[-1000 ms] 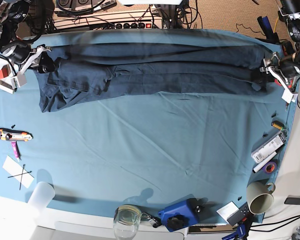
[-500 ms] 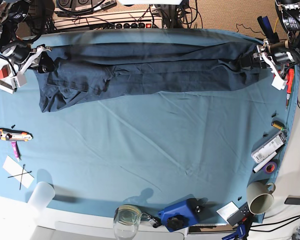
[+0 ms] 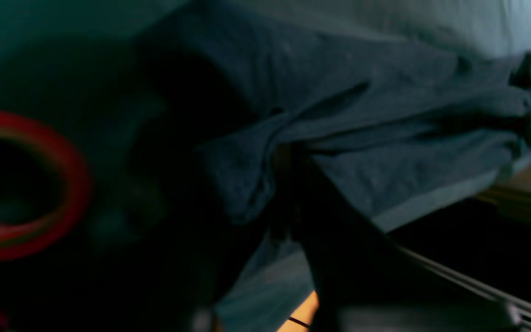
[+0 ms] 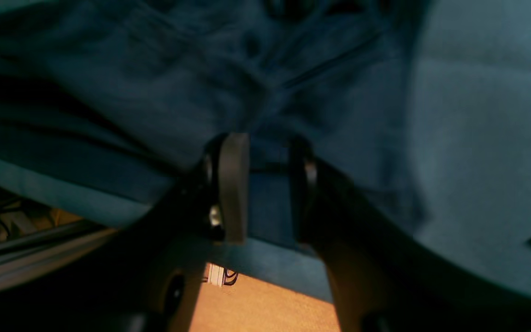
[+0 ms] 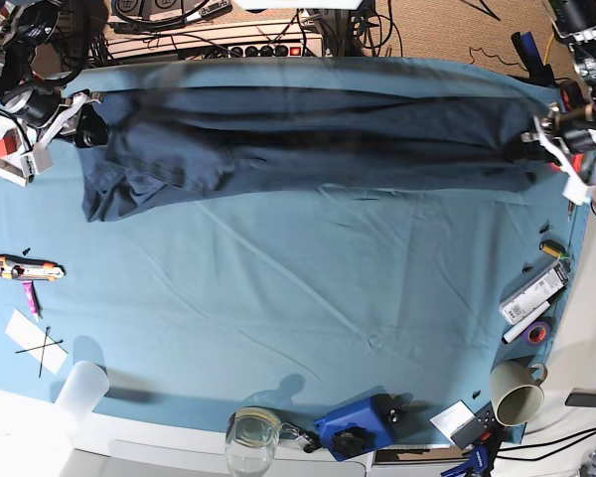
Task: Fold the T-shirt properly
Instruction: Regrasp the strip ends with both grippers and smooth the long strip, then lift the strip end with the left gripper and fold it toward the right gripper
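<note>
A teal tablecloth [image 5: 308,298] covers almost the whole worktop, creased in long shallow lines, and the T-shirt [image 5: 308,134] lies along its far edge as a long dark navy band stretched from side to side. The right hand [image 4: 261,184] is at the end of the T-shirt on the base view's left; its wrist view shows its two fingers [image 4: 233,184] part open over the navy cloth, with the tablecloth's edge and orange-brown floor below. The left hand [image 5: 538,139] is at the other end of the T-shirt; its wrist view is dark and blurred, the cloth bunches at a dark finger, and the jaws are closed on it. Near the tablecloth's left edge lie an orange-and-black knife [image 5: 28,267] and a white paper marked with a cross [image 5: 36,342]. Along the near edge of the tablecloth stand a white cup [image 5: 82,387], a clear glass [image 5: 252,434] and a blue device [image 5: 358,425]. At the tablecloth's right edge are a cream mug [image 5: 517,392], a roll of tape [image 5: 537,332] and a white marker [image 5: 532,292]. Beyond the far edge of the tablecloth runs a power strip [image 5: 268,48] among black cables.
</note>
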Controlling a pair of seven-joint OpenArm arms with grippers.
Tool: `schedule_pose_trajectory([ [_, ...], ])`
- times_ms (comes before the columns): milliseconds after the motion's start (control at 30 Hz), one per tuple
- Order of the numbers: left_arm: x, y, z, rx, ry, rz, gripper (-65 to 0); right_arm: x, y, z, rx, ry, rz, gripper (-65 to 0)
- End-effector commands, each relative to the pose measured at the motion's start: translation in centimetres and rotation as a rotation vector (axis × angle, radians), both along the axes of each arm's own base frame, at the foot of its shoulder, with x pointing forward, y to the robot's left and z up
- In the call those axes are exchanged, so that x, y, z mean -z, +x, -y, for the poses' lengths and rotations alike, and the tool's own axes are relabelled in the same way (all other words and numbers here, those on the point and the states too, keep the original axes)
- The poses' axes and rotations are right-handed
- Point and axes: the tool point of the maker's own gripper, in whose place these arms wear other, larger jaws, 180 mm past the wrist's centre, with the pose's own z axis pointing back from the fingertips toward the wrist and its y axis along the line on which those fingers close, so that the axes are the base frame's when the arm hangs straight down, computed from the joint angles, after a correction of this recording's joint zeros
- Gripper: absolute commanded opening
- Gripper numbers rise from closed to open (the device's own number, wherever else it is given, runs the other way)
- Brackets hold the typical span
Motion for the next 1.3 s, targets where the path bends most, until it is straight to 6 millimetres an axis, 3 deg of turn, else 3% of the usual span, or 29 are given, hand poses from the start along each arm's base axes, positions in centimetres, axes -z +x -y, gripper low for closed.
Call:
schedule_pose_trajectory([
  [0, -1.7, 1.0, -1.6, -0.016, 0.034, 0.051, -65.0, -1.5, 1.0, 0.3, -0.006, -0.009, 0.064, -49.3],
  [133, -2.6, 1.2, -2.9, -0.014, 0.059, 0.066, -65.0, -1.9, 1.5, 0.3, 0.002, -0.002, 0.098, -49.3],
  [333, -3.3, 1.4, -2.4, 0.009, 0.029, 0.102, -65.0, -2.0, 1.6, 0.3, 0.002, -0.002, 0.100, -49.3],
  [533, -7.2, 1.7, 1.0, 0.103, -0.131, 0.300, -65.0, -2.0, 1.6, 0.3, 0.003, -0.002, 0.103, -49.3],
  [867, -11.1, 0.3, 6.9, 0.258, -0.064, 0.460, -65.0, -2.1, 1.9, 0.8, 0.018, -0.027, 0.117, -49.3],
  [1100, -11.3, 0.0, 9.2, 0.285, 0.039, 0.476, -65.0, -2.0, 1.8, 0.9, 0.020, -0.035, 0.112, -49.3],
  [1267, -8.6, -0.6, 12.9, 0.391, 0.030, 0.383, -65.0, -2.0, 1.8, 0.9, 0.020, -0.035, 0.112, -49.3],
])
